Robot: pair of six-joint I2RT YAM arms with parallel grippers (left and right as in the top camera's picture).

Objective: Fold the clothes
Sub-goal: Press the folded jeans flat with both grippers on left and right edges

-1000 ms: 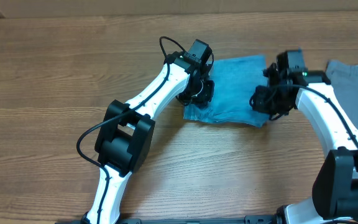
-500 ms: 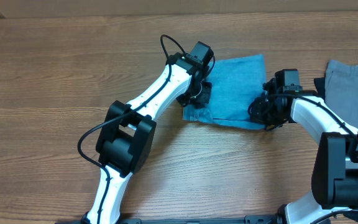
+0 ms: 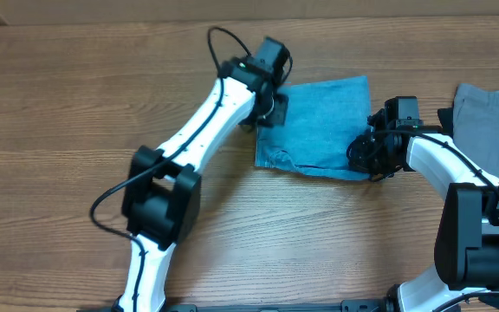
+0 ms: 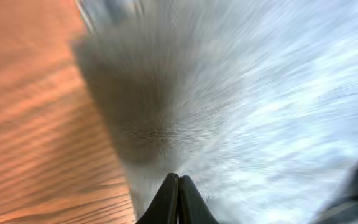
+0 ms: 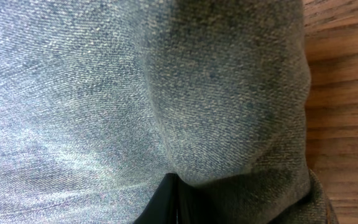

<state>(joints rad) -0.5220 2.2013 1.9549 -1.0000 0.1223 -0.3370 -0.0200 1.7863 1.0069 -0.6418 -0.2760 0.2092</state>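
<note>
**A:** How do the arms stand?

**B:** The left arm (image 3: 202, 130) stretches from 7 o'clock at the bottom of the overhead view toward 1 o'clock. Its elbow is nearly straight and its wrist tips down at the 10 o'clock corner of the jeans (image 3: 323, 121). The right arm (image 3: 444, 165) rises from 5 o'clock and curls round toward 9 o'clock, low against the jeans' 4 o'clock edge.

**A:** And the fingers?

**B:** The left gripper (image 4: 178, 198) is pressed tight, tip against tip, over blurred pale cloth. The right gripper (image 5: 169, 205) is closed too, its dark tips tucked against a bulging fold of denim. Whether any cloth is nipped there I cannot tell.

**A:** Where does the garment lie?

**B:** It lies on the table (image 3: 76, 113), toward 1 o'clock from the middle of the overhead view. It is folded into a flat, roughly square packet, and its 7 o'clock corner is slightly rumpled.

**A:** What is it made of?

**B:** Light blue denim, with a fine diagonal weave flecked with white and a soft, rounded fold seen close up. The table is wood-grain board with warm brown streaks running across it. At the 3 o'clock edge lies a smooth grey cloth (image 3: 492, 113), apart from the jeans.
</note>
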